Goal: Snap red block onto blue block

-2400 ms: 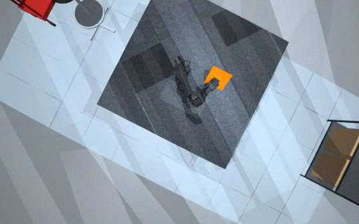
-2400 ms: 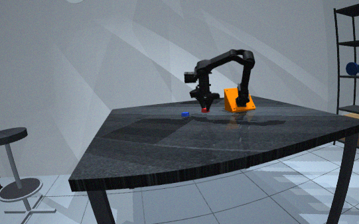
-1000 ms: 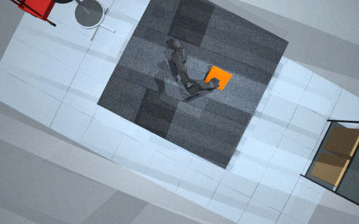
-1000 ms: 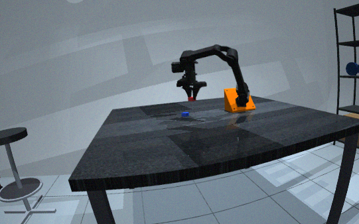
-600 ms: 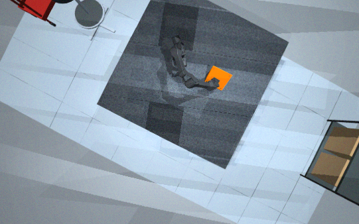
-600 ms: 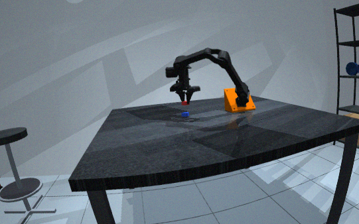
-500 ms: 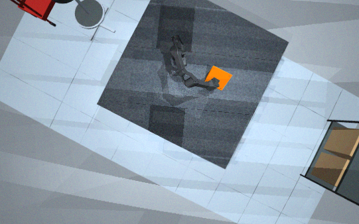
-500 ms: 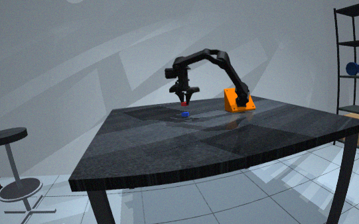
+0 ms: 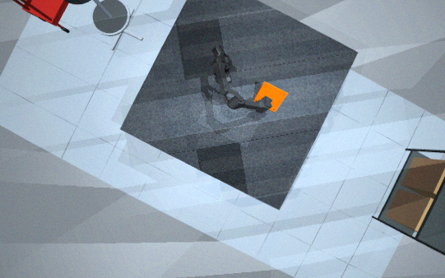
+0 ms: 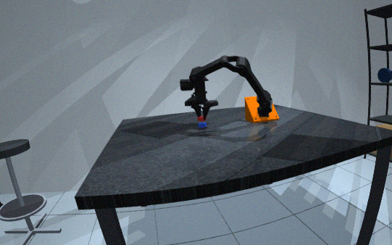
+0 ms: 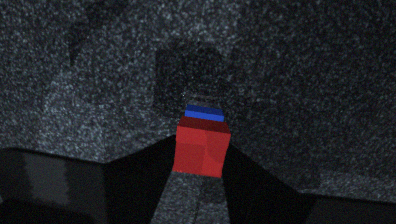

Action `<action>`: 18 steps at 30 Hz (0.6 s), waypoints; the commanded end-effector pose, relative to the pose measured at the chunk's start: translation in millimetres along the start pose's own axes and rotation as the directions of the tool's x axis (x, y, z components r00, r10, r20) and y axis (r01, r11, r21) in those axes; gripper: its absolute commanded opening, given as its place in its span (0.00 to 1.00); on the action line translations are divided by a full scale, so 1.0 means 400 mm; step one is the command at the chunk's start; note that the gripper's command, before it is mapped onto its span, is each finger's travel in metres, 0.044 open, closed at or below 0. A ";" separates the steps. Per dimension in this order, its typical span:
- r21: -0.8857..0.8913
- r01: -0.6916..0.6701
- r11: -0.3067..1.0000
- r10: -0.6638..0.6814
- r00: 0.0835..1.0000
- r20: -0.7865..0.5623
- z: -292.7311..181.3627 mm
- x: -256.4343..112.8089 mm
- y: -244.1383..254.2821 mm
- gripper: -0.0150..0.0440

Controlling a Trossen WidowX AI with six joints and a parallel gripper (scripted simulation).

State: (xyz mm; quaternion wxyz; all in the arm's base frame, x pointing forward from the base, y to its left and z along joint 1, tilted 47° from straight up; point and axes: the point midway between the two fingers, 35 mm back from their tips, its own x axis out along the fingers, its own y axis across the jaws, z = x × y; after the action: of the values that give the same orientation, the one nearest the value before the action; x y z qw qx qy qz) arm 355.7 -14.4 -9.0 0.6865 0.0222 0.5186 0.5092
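One red block [image 10: 201, 118] [image 11: 202, 150] is firmly grasped between the fingers of the parallel-jaw gripper [image 9: 223, 67] [image 10: 201, 117] [image 11: 200, 144], just above the blue block [image 10: 202, 125] [image 11: 204, 113] on the dark table [image 9: 263, 164] [image 10: 196, 174]. The step in hand appears to be lining up for the press: the pick is done, the joining is not. The exterior view suggests a slim gap between the two blocks, with the blue one at six o'clock from the red.

In the wrist view the blue block peeps out at twelve o'clock beyond the red, whose body hides the rest, so exact alignment cannot be told. The next move calls for a small centring correction if needed, then a straight, firm push down until the blocks seat, and only then a release. An off-centre push could tip or skid the lower block.

As for pose, the robot arm [image 9: 234, 102] [image 10: 228, 59] rises from its orange mount [image 9: 277, 92] [image 10: 251, 110], arches over at the elbow and drops its wrist so that the fingers point down, near upright. Seen from the top, the gripper lies at about ten o'clock from the mount.
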 end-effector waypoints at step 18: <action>0.008 -0.006 1.000 0.006 1.000 0.002 -0.001 0.036 -0.001 0.25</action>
State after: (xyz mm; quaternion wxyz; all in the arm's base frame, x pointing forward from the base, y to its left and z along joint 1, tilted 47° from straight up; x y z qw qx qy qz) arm 355.2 -5.8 -17.5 0.6858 0.0228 0.5190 0.5098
